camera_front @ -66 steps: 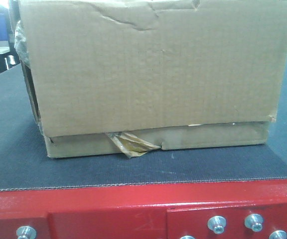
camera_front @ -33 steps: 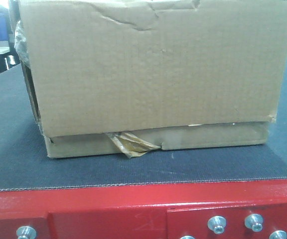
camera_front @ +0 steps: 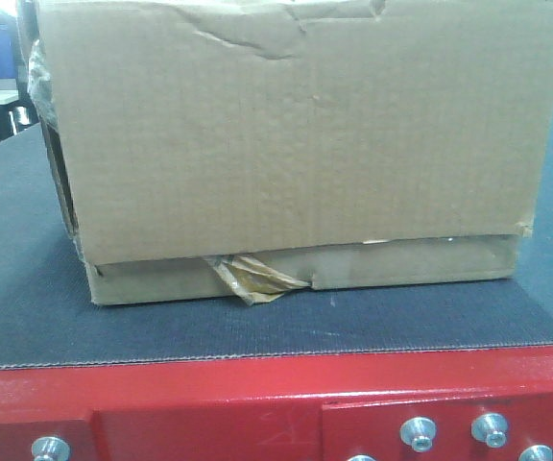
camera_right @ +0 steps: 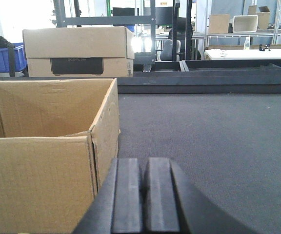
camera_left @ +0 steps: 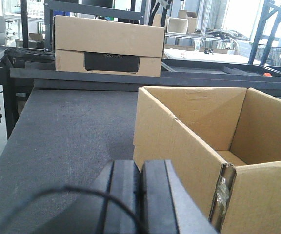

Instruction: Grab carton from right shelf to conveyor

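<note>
An open brown carton (camera_front: pixel 296 144) stands on the dark conveyor belt (camera_front: pixel 257 331) and fills the front view; torn tape hangs at its lower edge. It also shows at the right of the left wrist view (camera_left: pixel 213 146) and at the left of the right wrist view (camera_right: pixel 48 146), open-topped and empty. My left gripper (camera_left: pixel 140 168) is shut and empty, just left of the carton's near corner. My right gripper (camera_right: pixel 144 165) is shut and empty, just right of the carton's other near corner. Neither touches it.
A red metal frame with bolts (camera_front: pixel 276 413) edges the belt at the front. A second closed carton with a dark label (camera_left: pixel 109 46) stands beyond the belt and also shows in the right wrist view (camera_right: pixel 77 51). Shelving and tables stand behind.
</note>
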`<action>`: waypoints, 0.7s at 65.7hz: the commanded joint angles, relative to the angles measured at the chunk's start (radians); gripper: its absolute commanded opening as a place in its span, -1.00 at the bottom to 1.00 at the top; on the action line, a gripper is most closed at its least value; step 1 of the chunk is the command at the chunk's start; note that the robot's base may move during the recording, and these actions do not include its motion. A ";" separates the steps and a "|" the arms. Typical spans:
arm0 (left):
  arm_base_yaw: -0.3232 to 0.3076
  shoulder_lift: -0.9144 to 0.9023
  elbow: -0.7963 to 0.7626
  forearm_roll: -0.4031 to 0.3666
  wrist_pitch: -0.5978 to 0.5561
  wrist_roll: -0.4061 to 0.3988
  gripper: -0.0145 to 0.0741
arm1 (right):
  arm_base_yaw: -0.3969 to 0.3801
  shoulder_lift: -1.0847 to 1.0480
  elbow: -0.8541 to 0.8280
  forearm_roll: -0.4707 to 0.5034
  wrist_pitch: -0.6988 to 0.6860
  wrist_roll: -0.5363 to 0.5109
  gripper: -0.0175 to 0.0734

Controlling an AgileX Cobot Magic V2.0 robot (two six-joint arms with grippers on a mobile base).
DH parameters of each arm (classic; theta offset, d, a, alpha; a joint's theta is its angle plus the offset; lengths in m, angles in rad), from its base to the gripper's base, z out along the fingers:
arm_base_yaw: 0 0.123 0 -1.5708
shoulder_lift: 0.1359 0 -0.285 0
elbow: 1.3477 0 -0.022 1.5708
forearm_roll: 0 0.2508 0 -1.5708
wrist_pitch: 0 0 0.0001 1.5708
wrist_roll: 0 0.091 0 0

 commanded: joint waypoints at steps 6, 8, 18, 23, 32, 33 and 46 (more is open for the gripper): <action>0.012 -0.006 0.001 0.001 -0.022 0.020 -0.67 | -0.005 -0.005 0.002 -0.010 -0.024 -0.007 -0.76; 0.024 -0.008 0.001 -0.009 -0.022 0.047 -0.67 | -0.005 -0.005 0.002 -0.010 -0.024 -0.007 -0.76; 0.158 -0.025 0.041 -0.186 -0.047 0.296 -0.67 | -0.005 -0.005 0.002 -0.010 -0.024 -0.007 -0.76; 0.239 -0.050 0.107 -0.263 -0.121 0.324 -0.67 | -0.005 -0.005 0.002 -0.010 -0.024 -0.007 -0.76; 0.334 -0.109 0.261 -0.274 -0.306 0.324 -0.67 | -0.005 -0.005 0.002 -0.010 -0.024 -0.007 -0.76; 0.339 -0.116 0.278 -0.275 -0.323 0.324 -0.67 | -0.005 -0.005 0.002 -0.010 -0.024 -0.007 -0.76; 0.363 -0.148 0.487 -0.284 -0.465 0.324 -0.67 | -0.005 -0.005 0.002 -0.010 -0.024 -0.007 -0.76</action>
